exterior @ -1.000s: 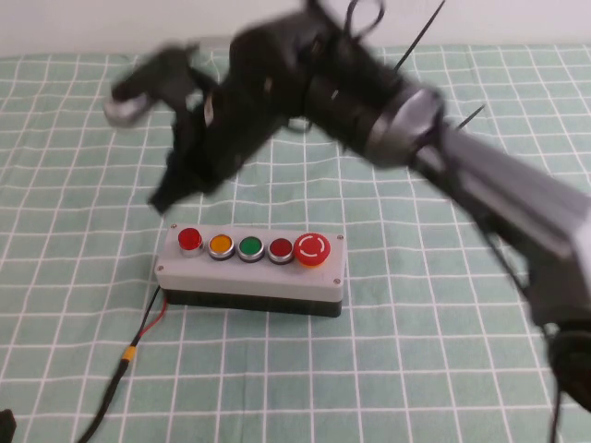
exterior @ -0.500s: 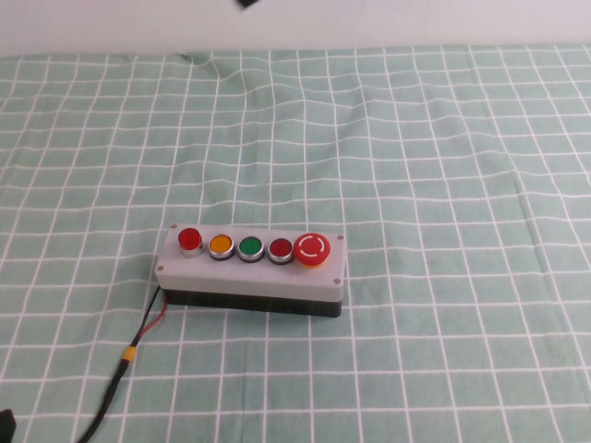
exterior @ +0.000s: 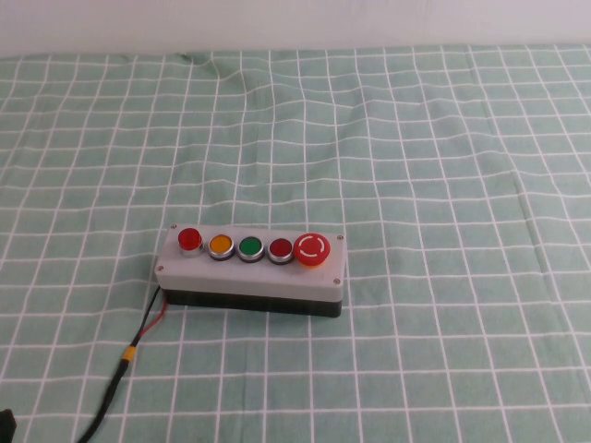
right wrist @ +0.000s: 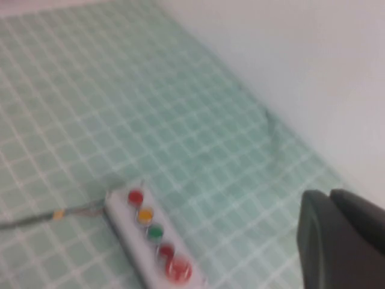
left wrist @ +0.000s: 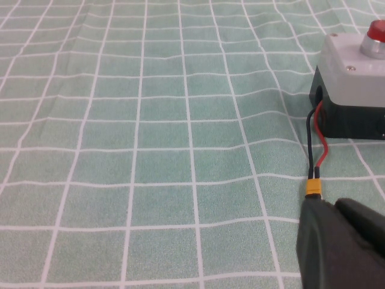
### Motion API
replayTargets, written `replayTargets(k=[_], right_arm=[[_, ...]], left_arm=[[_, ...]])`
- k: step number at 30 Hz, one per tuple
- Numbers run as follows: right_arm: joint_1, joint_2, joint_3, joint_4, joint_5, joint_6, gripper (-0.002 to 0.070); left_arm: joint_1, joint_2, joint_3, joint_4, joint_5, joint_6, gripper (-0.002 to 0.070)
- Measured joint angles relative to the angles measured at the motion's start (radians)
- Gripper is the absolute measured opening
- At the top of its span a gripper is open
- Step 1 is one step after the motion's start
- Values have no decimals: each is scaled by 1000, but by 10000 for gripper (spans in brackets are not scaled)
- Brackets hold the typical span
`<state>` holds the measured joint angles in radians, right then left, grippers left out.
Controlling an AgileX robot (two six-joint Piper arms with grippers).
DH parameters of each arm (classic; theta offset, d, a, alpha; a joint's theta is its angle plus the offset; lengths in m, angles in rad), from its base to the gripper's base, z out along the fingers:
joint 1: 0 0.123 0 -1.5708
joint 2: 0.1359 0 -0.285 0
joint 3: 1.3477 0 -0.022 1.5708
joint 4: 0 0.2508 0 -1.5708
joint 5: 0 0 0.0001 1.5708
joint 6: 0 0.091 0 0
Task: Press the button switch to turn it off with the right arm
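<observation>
- My left gripper (left wrist: 340, 241) sits low over the green checked cloth (exterior: 416, 166), just beside the black and red wires (left wrist: 316, 150) that run into the box's end; only a dark part of it shows, so I cannot tell whether it is apart or together.
- The button switch (exterior: 251, 272) lies on the cloth a little left of centre, long side facing me: red lamp (exterior: 189, 239), orange button (exterior: 221, 245), green button (exterior: 249, 247), red button (exterior: 281, 247), then the red mushroom button (exterior: 311, 248).
- My right gripper (right wrist: 340, 241) hangs high above the table, well apart from the box, out of the high view; its state I cannot tell.
- To press well, I judge I should descend straight over the chosen button and push squarely so the box does not slide.
- The mushroom cap bears white curved markings; no readable writing.
</observation>
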<state>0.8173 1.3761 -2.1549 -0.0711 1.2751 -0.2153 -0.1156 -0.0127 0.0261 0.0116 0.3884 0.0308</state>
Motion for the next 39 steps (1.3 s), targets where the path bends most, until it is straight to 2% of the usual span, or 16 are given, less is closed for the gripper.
replayTargets(k=[11,20,26,36,39], right_arm=[[0,-563,715,-8,-104,132,-15],[0,-951,1106,-9,-181,202,-16],[0,-1043,1257,-9,-181,202,-16],[-2,-1046,1454,3,-181,202,-16],[-42,-1076,1515,7,-196,202,-16]], left_arm=[[0,0,0,0,0,0,-3],[0,0,0,0,0,0,-3],[0,0,0,0,0,0,-3],[0,0,0,0,0,0,-3],[0,0,0,0,0,0,-3]])
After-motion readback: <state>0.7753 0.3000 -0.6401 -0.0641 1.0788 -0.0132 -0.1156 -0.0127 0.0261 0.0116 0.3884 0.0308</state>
